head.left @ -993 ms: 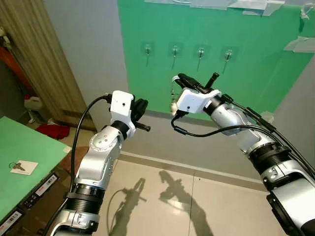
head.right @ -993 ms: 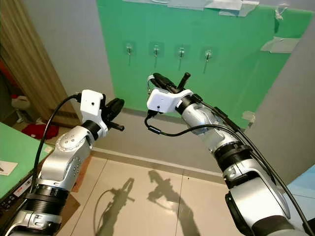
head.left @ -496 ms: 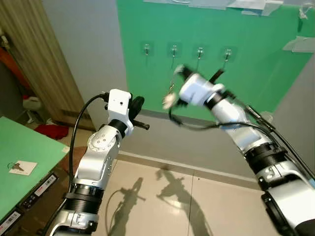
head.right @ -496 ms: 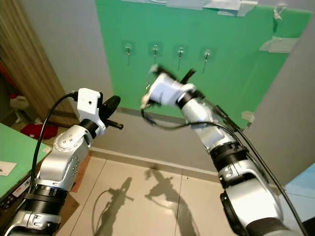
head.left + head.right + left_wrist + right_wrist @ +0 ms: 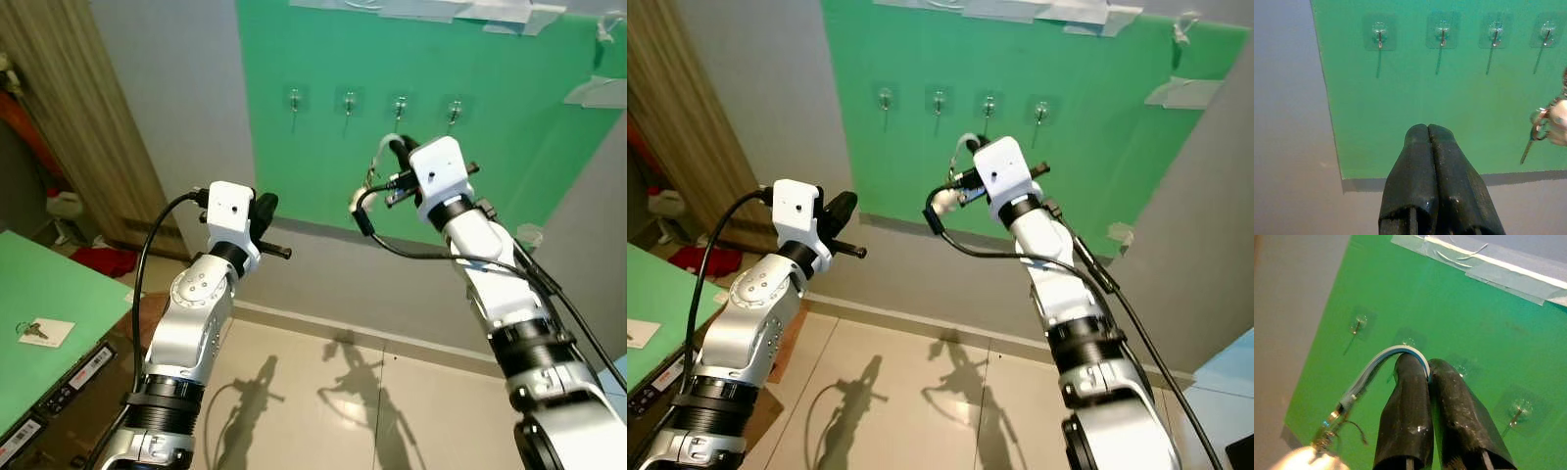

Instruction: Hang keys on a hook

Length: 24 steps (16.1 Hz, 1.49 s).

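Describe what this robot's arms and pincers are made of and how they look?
Both arms are shiny silver metal in rounded segments with black ribbed collars. Each wrist carries a white boxy camera housing, fed by a looping black cable. The left gripper and right gripper each have two long, glossy black fingers with rounded tips.

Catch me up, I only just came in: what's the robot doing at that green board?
The right gripper pinches the strap of a bunch of keys, raised before a row of four wall hooks on the green board. Nothing hangs there yet. The left gripper is raised beside it, jaws shut on nothing.
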### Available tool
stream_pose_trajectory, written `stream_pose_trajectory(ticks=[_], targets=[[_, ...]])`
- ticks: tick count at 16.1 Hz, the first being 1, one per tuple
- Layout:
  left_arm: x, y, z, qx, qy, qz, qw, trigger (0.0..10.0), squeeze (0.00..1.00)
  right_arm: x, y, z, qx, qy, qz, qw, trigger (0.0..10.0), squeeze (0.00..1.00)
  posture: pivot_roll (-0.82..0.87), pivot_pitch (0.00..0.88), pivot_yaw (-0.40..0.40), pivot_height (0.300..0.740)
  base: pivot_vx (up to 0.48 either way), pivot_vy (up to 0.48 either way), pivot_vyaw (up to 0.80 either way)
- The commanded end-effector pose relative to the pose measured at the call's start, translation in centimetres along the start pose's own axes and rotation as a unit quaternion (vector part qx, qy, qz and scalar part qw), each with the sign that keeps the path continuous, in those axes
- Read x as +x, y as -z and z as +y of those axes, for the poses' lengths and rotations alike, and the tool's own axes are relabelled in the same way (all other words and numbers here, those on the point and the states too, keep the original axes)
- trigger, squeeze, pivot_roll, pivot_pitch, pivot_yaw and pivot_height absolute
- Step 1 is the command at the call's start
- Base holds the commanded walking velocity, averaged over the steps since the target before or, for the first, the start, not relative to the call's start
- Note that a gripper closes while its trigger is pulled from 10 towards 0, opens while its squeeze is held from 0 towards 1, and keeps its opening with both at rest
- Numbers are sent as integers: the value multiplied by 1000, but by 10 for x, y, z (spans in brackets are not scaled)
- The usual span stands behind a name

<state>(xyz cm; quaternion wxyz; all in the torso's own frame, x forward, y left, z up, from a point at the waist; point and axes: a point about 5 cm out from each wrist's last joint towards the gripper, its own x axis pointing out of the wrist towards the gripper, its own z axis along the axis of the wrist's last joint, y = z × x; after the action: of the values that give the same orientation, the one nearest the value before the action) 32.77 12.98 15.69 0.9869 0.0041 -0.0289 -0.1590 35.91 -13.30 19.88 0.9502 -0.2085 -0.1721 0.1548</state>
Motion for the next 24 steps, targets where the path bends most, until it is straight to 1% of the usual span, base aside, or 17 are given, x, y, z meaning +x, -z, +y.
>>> stream_pose_trajectory(ticks=[1, 2, 4, 5, 6, 7, 9, 10, 11, 12, 14, 16, 18, 20, 21, 22, 24], targets=[[-1, -5, 4, 1, -14, -7, 1000, 10000, 0, 0, -6, 0, 17, 0, -6, 1000, 0, 0, -39, 0, 9, 740, 0, 0, 0], [-2, -5, 5, -2, -24, -9, 1000, 10000, 0, -1, -5, 2, 28, -1, -2, 1000, 0, 0, -38, 0, 10, 740, 0, 0, 0], [-4, -10, 3, -4, -22, -24, 999, 10000, 0, -1, -9, 2, 49, 2, -2, 999, 0, 0, -37, 0, 9, 740, 0, 0, 0], [-6, -13, 3, 1, -21, -33, 999, 10000, 0, -3, -10, 1, 70, 9, -1, 998, 0, 0, -37, 0, 7, 740, 0, 0, 0], [-8, -21, 2, 7, -24, -51, 998, 10000, 0, -4, -13, -2, 112, 23, -4, 993, 0, 0, -33, 0, 3, 740, 0, 0, 0], [-9, -27, 2, 9, -27, -62, 998, 10000, 0, -5, -17, -4, 142, 31, -5, 989, 0, 0, -30, 0, 3, 740, 0, 0, 0], [-11, -37, 4, 9, -32, -78, 996, 10000, 0, -8, -25, -2, 169, 33, -9, 985, 0, 0, -24, 0, 0, 740, 0, 0, 0], [-13, -40, 5, 16, -35, -83, 996, 10000, 0, -12, -28, -1, 178, 34, -8, 983, 0, 0, -23, 0, -1, 740, 0, 0, 0], [-16, -41, 5, 24, -36, -84, 996, 10000, 0, -18, -28, 1, 181, 33, -4, 983, 0, 0, -20, 0, -4, 740, 0, 0, 0], [-17, -41, 4, 21, -36, -85, 996, 10000, 0, -21, -28, 2, 181, 33, 1, 983, 0, 0, -19, 0, -6, 740, 0, 0, 0], [-21, -41, 5, 15, -43, -83, 996, 10000, 0, -35, -24, 0, 191, 36, 24, 981, 0, 0, -25, 0, -8, 740, 0, 0, 0], [-26, -40, 7, -1, -60, -79, 995, 10000, 0, -50, -15, 4, 195, 38, 52, 979, 0, 0, -26, 0, -7, 740, 0, 0, 0], [-38, -34, 8, -13, -69, -58, 996, 10000, 0, -70, -3, 11, 198, 40, 85, 976, 0, 0, -25, 0, -1, 740, 0, 0, 0], [-46, -24, 7, -13, -72, -36, 997, 10000, 0, -93, 15, 17, 194, 48, 121, 972, 0, 0, -25, 0, 4, 740, 0, 0, 0], [-48, -21, 8, -11, -74, -30, 997, 10000, 0, -100, 21, 18, 201, 57, 134, 969, 0, 0, -27, 0, 8, 740, 0, 0, 0], [-47, -21, 8, -10, -75, -26, 997, 10000, 0, -101, 21, 19, 203, 59, 137, 968, 0, 0, -27, 0, 11, 740, 0, 0, 0], [-45, -24, 8, 4, -74, -30, 997, 10000, 0, -92, 13, 17, 206, 64, 120, 969, 0, 0, -26, 0, 14, 740, 146, 0, 0]])
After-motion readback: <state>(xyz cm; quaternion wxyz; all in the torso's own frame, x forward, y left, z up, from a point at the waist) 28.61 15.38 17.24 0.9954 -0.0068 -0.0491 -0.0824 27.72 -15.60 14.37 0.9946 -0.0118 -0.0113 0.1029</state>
